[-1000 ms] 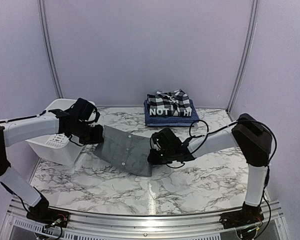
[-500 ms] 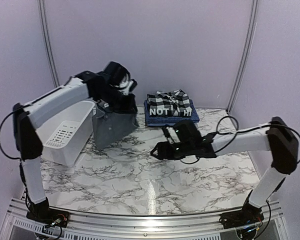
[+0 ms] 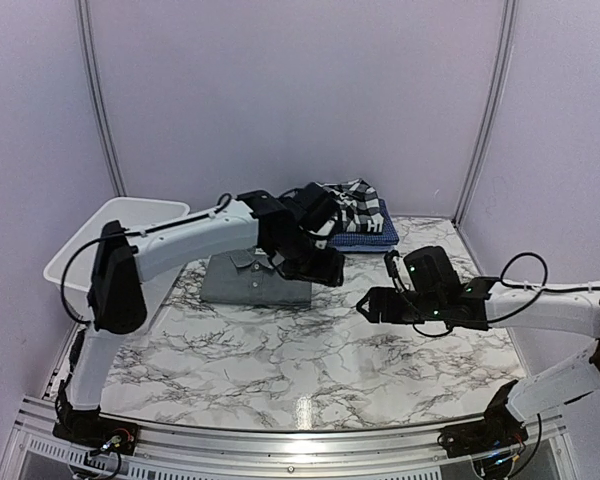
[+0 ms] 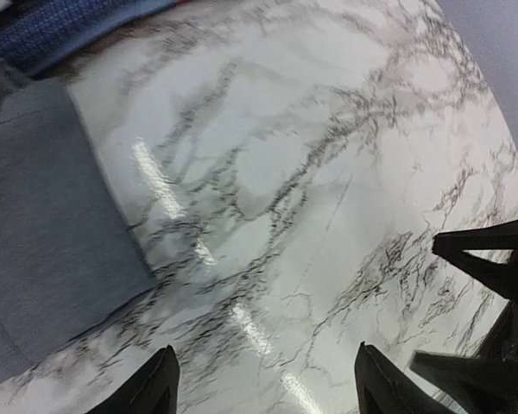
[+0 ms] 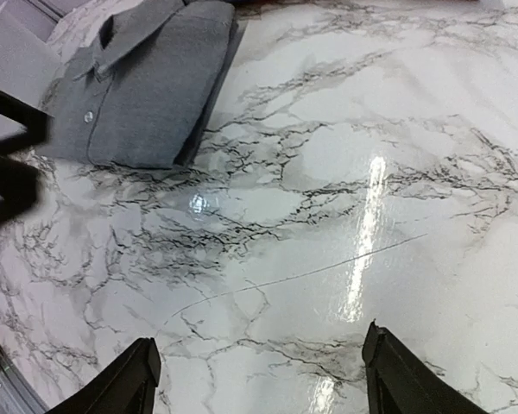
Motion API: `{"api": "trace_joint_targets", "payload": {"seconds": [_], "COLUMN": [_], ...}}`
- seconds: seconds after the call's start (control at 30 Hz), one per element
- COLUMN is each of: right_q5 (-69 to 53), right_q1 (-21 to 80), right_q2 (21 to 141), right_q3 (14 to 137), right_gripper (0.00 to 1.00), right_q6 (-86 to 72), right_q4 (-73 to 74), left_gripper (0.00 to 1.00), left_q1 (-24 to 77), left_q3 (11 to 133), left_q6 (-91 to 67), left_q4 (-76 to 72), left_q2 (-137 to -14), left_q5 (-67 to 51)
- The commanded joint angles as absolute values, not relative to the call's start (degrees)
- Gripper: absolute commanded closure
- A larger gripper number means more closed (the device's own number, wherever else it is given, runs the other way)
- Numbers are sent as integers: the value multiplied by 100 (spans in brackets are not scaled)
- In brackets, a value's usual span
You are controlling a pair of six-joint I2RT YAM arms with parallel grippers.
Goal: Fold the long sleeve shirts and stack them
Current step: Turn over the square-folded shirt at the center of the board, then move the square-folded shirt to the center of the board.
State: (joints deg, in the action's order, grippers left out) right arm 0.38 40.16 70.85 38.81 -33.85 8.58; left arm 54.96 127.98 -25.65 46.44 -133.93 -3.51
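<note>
A plain grey collared shirt [image 3: 248, 283] lies folded on the marble table, collar and buttons up [image 5: 142, 86], its edge showing at the left of the left wrist view [image 4: 43, 233]. My left gripper [image 3: 325, 272] hangs open just past the shirt's right edge, over bare marble [image 4: 263, 388]. To its right my right gripper [image 3: 366, 305] is open and empty too [image 5: 259, 362]. At the back sits a stack of folded shirts, black-and-white plaid [image 3: 350, 200] over blue checked [image 3: 368, 236], partly hidden by my left arm.
A white plastic tub [image 3: 85, 245] stands tilted at the table's left edge. Grey walls close in the back and both sides. Each gripper shows in the other's wrist view, left [image 5: 9, 164] and right [image 4: 492, 276].
The grey shirt was stretched between both grippers, then hung from the raised left gripper. Now it lies folded on the table, both grippers have opened, and the right one has drawn back rightward.
</note>
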Motion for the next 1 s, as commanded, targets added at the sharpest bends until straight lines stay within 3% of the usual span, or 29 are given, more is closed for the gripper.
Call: {"api": "trace_joint_targets", "payload": {"seconds": [0.0,0.13,0.33,0.73,0.97], "right_q5": [-212,-462,-644,-627,-698], "right_q1": [4018,4138,4227,4271,4310], "right_q2": [8159,9235,10440,11684,11804], "right_q3": [4383,5136,6106,7391,7446], "right_gripper": [24,29,37,50,55], "right_q6": [-3227,-3209,-3299,-3287,-3302], "right_q4": [415,62,-224,66,256], "left_gripper": [28,30,32,42,45], "left_q1": [4934,4402,3938,3434,3217], "left_q3": [11401,9626,8208,7348,7056], "left_q6": [-2964,-3101,-2892,-2851,-2896], "left_q4": [4235,3786,3265,2491,1928], "left_q2": [-11784,-10859,-10122,-10384,-10628], "left_q5": [773,965,1213,1979,1642]}}
